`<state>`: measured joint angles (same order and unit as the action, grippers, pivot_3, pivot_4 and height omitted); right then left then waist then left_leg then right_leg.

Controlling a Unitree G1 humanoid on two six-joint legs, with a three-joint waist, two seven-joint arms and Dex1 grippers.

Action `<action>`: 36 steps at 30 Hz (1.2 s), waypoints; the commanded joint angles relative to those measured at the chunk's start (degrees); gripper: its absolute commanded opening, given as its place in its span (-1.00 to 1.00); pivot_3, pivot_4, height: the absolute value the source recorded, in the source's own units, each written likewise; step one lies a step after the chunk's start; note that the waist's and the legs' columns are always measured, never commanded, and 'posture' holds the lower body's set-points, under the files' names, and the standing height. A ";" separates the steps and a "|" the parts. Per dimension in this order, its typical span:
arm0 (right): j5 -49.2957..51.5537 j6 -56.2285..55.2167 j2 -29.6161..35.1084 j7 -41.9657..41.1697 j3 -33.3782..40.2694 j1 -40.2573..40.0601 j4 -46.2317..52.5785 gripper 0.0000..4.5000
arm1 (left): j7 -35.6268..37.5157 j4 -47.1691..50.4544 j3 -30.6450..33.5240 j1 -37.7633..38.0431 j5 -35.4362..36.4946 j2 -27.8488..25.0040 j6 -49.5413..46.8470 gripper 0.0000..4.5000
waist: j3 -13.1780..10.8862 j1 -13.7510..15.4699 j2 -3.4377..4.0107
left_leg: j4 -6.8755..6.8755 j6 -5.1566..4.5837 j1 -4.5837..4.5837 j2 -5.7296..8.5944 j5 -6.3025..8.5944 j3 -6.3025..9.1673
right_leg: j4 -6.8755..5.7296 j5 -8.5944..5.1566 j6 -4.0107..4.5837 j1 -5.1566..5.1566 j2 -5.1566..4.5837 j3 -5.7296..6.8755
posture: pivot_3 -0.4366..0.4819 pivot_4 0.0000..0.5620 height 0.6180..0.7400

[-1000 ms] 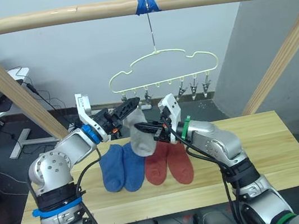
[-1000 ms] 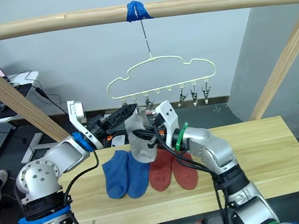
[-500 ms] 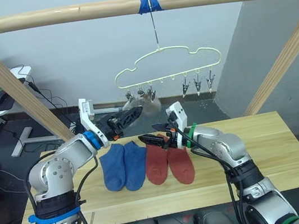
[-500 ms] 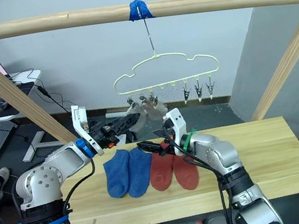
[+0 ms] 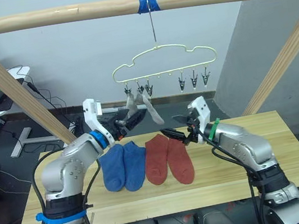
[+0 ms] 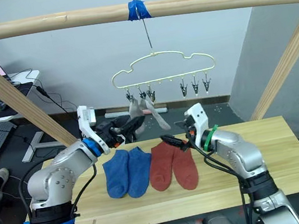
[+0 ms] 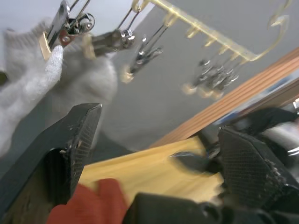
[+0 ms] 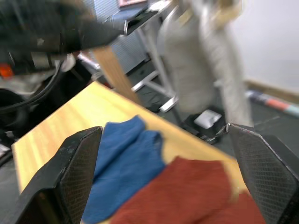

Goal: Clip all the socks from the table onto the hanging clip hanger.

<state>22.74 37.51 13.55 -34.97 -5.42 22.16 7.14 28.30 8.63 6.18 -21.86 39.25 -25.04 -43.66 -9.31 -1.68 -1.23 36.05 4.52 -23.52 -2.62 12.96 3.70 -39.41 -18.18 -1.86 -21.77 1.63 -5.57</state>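
- Two grey socks [image 5: 139, 103] clipped at left end of clip hanger [image 5: 160, 63]; right clips free.
- Blue socks [image 5: 122, 164], red socks [image 5: 169, 163] mid-table [image 5: 272, 169], bare wood right.
- Left gripper [image 5: 132, 118], right gripper [image 5: 175, 133] both spread, empty.

Two blue socks [image 5: 123, 165], two red [image 5: 169, 165], two grey [image 5: 142, 104]

Arm shells: silver-grey rounded casings, lower left and lower right of the head views.
Left arm [image 5: 68, 176]: blue ring at the wrist, blue band lower on the arm, white bracket on top.
Right arm [image 5: 246, 150]: green wrist ring, white bracket.
Cables: black, looping beside both arms.
Fingers [image 7: 77, 140]: black, wedge-shaped, cross-hatched pads.
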 commanded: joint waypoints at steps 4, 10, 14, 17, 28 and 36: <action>3.28 -0.74 4.28 -0.37 4.97 -1.72 10.36 1.00 | 0.68 4.77 -3.22 1.56 -7.46 3.22 12.58 0.47 | 0.00 0.02 0.00 | 0.02 0.00 -0.03 0.00 0.00 0.00 | -0.01 0.00 0.00 -0.01 0.00 0.00 | 0.00 -0.59 1.00; 3.96 -3.44 5.17 -0.65 5.77 -2.87 13.58 1.00 | -1.30 0.89 -7.23 0.95 -16.36 6.97 21.92 0.07 | 0.01 -0.05 -0.01 | 0.03 -0.01 -0.02 0.02 0.00 -0.04 | -0.01 0.00 0.00 0.00 0.00 -0.03 | -0.03 -0.58 1.00; 5.08 -5.19 5.60 -1.26 6.37 -2.29 14.30 1.00 | -2.78 -4.57 -7.84 -1.64 -20.40 10.07 27.72 0.07 | 0.01 -0.06 -0.01 | 0.06 -0.01 -0.02 0.03 -0.01 -0.05 | -0.02 0.00 0.00 0.00 0.00 -0.05 | -0.06 -0.57 1.00; 4.84 -6.39 6.70 -2.41 5.78 -1.43 14.41 1.00 | -3.45 -9.57 -8.37 -3.86 -23.19 12.28 32.52 0.07 | 0.01 -0.06 -0.01 | 0.08 -0.03 -0.02 0.04 -0.01 -0.05 | -0.04 0.01 0.00 0.02 0.00 -0.02 | -0.07 -0.57 1.00; 7.92 -6.61 7.76 -3.44 6.44 0.64 15.82 1.00 | -3.64 -21.03 -8.15 -7.82 -27.76 16.37 41.63 0.07 | 0.01 -0.20 -0.01 | 0.10 -0.03 -0.03 0.05 -0.02 -0.05 | -0.05 0.01 0.00 0.02 0.01 -0.03 | -0.11 -0.53 1.00; 8.01 -6.52 8.24 -2.22 5.89 0.50 15.64 1.00 | -3.64 -25.06 -7.20 -9.61 -27.68 18.20 43.81 -0.58 | 0.01 -0.23 -0.01 | 0.12 -0.04 -0.03 0.05 -0.02 -0.05 | -0.07 0.01 -0.01 0.04 0.01 -0.02 | -0.14 -0.52 1.00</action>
<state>30.04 31.82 21.39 -37.27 -0.55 21.98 20.78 25.09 -17.14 -1.77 -30.10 11.78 -7.03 -1.01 -9.30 -1.91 -1.24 36.17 4.48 -23.55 -2.57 12.95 3.65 -39.48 -18.17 -1.86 -21.73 1.64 -5.59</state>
